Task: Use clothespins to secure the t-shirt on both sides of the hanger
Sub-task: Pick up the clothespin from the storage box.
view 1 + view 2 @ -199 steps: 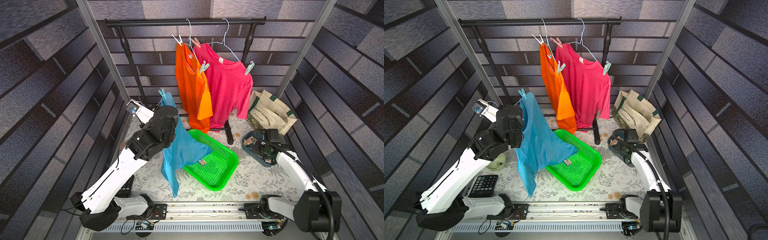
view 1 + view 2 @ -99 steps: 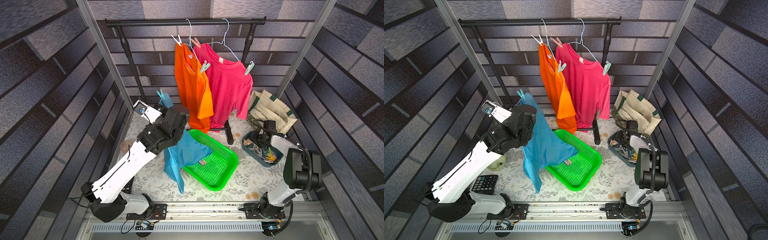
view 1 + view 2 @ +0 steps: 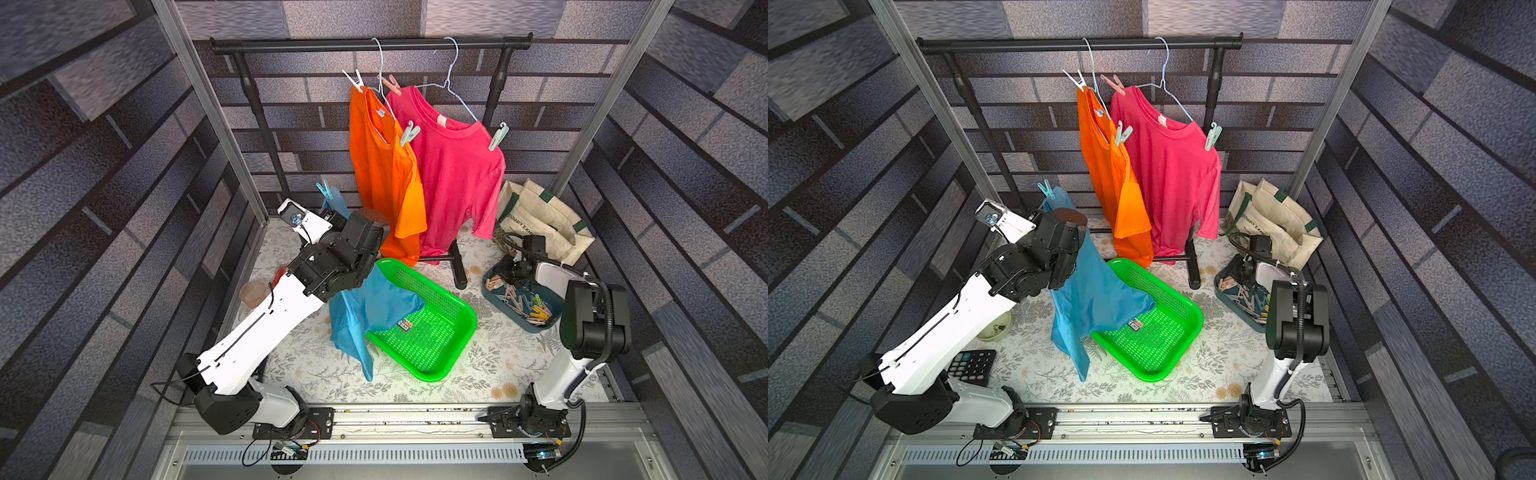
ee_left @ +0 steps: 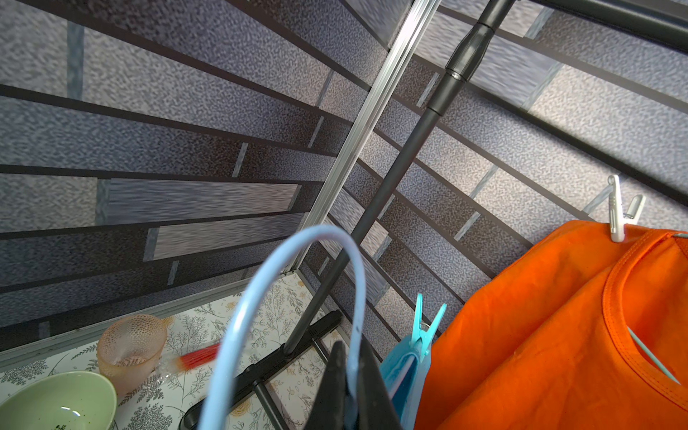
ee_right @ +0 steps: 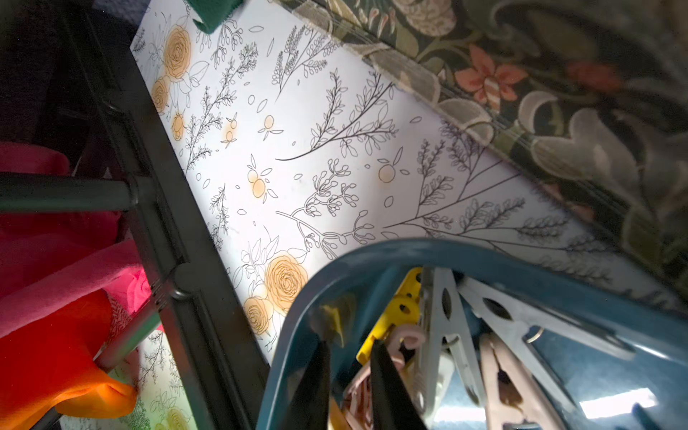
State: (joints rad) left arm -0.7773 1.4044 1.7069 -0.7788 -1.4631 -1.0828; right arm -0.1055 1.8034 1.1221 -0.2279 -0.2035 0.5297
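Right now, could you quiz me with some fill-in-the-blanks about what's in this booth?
The left fingers clamp a pale blue hanger carrying the ___ t-shirt.
The right fingers reach into a tray of ___.
The basket under that t-shirt is ___.
On the rail hang an orange t-shirt and a ___ one.
Missing: blue; clothespins; green; pink.

t-shirts [image 3: 453, 174] [image 3: 374, 166] [image 3: 374, 307] 3 | hangers [image 4: 322, 231] 3 | clothespins clipped [image 3: 353, 79] [image 3: 390, 85] [image 3: 409, 135] [image 3: 498, 137] [image 3: 326, 192] 5 — loose [image 3: 528, 305] many | basket [image 3: 432, 340] 1 | tote bag [image 3: 540, 212] 1

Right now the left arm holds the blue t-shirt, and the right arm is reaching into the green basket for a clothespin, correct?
No: the right gripper has its jaws in the dark blue tray of clothespins, not the green basket; the right wrist view shows it.
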